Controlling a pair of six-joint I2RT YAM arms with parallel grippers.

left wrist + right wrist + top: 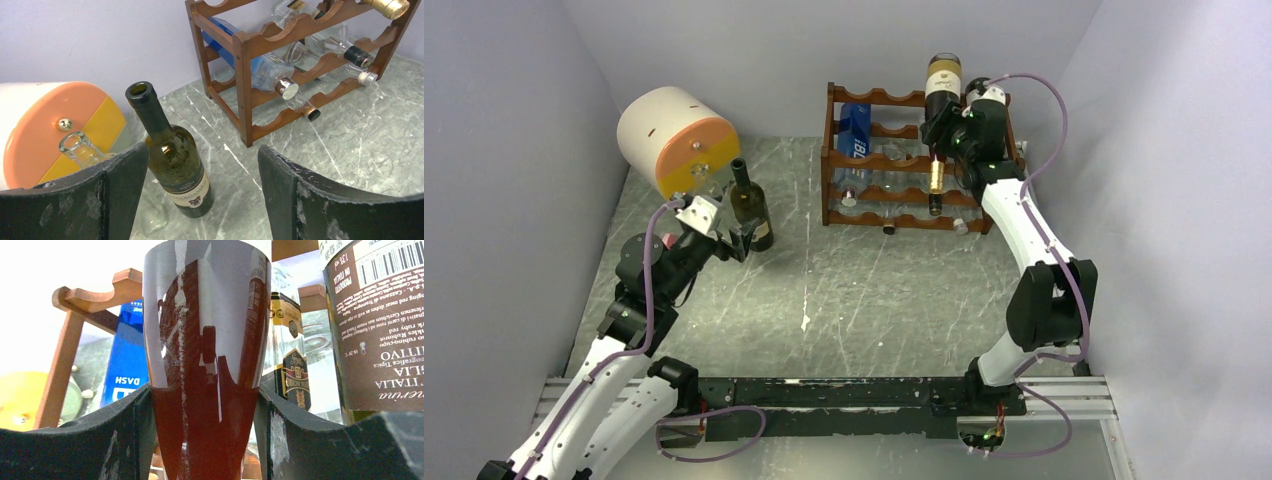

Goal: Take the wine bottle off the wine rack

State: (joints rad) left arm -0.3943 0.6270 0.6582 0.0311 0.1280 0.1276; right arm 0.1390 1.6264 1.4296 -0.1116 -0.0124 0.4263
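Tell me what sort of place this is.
Probably a robot lab booth: plain pale walls box in a marbled table, the left arm and right arm sit on a rail at its near edge, a wine rack their prop.

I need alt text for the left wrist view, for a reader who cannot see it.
An open tool frames a dark green wine bottle standing uncorked on a marbled table. Behind it, a wooden rack holds bottles lying down.

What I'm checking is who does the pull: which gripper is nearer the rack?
Right. The right gripper is at the right end of the rack, shut on a bottle there. The left gripper is well off to its left, open by an upright green bottle.
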